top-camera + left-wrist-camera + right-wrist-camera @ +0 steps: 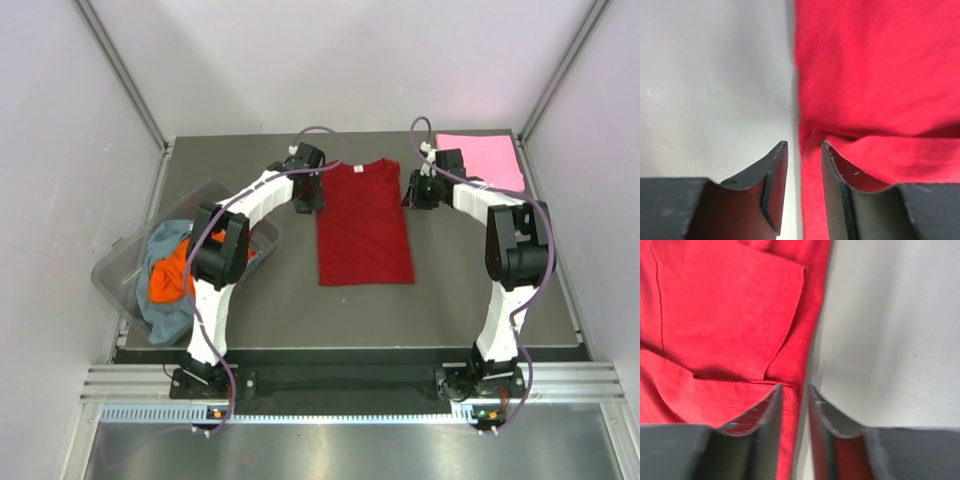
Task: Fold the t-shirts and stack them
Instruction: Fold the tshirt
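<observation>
The left gripper is hanging over the left edge of the dark red t-shirt, jaws slightly spread astride that edge. The right gripper is hanging over its right edge, jaws narrowly parted.

We see a flat dark grey tabletop closed in by 3 plain pale lilac-white wall panels. 2 slim grey aluminium struts run down the corners where the panels meet. A ribbed silver aluminium rail edges the near side, and a brushed metal sheet lies below it. The light is soft and even.
</observation>
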